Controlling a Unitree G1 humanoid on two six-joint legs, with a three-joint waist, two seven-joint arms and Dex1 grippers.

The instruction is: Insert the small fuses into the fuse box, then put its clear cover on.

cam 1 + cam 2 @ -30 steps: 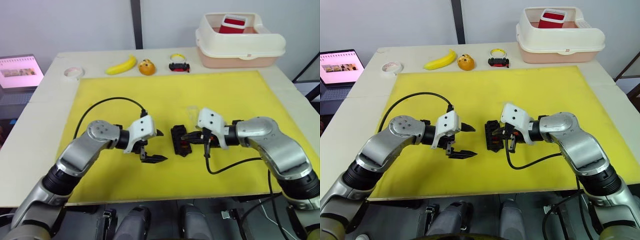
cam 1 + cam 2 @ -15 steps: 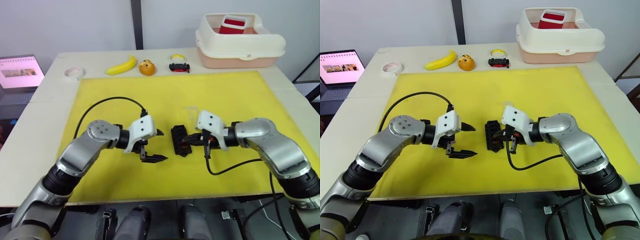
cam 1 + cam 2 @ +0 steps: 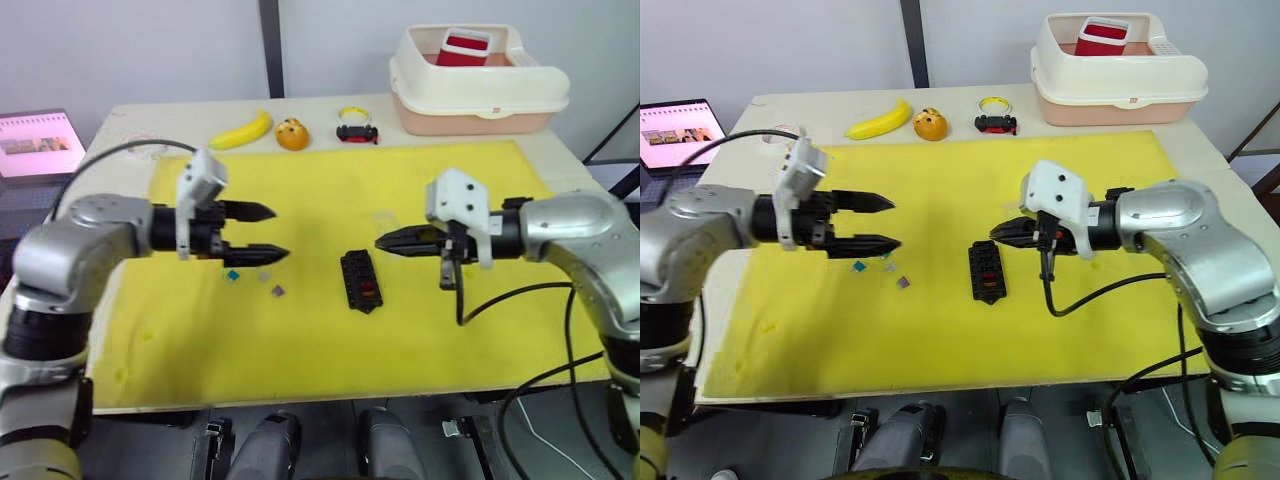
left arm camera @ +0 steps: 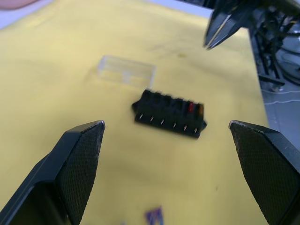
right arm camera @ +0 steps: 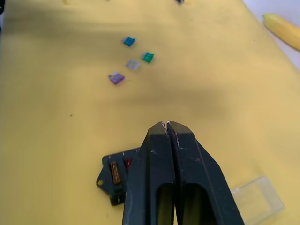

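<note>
On the yellow mat (image 3: 330, 190) sits one fuse box (image 3: 361, 281), roughly in the middle, with two fuses already in it, an orange one (image 5: 114, 172) and a red one (image 5: 127, 164) side by side at one end. Four more small fuses are loose on the mat: blue (image 5: 128, 41), green (image 5: 148, 57), grey (image 5: 132, 64) and purple (image 5: 116, 78), bunched together off to the robot's left of the box. One clear cover (image 4: 125, 71) lies flat just beyond the box, close but not touching.

Both grippers hang above the mat, holding nothing. The left gripper (image 3: 262, 232) has its fingers spread wide; the loose fuses sit just below and slightly back from its tips. The right gripper (image 3: 388, 242) is pinched closed, tips meeting, pointing toward the middle of the mat, with the box below and a bit nearer the robot.

The head views barely show the cover, just a faint smudge, and I can only pick out about three loose fuses there. The left wrist view shows the cover properly, plus the box's row of pins. The right wrist view is what lets you count all four loose fuses.

Along the back of the table: one banana (image 3: 241, 131), one small orange thing (image 3: 292, 133), a toy car (image 3: 357, 132), and a cream tub (image 3: 480, 85).
</note>
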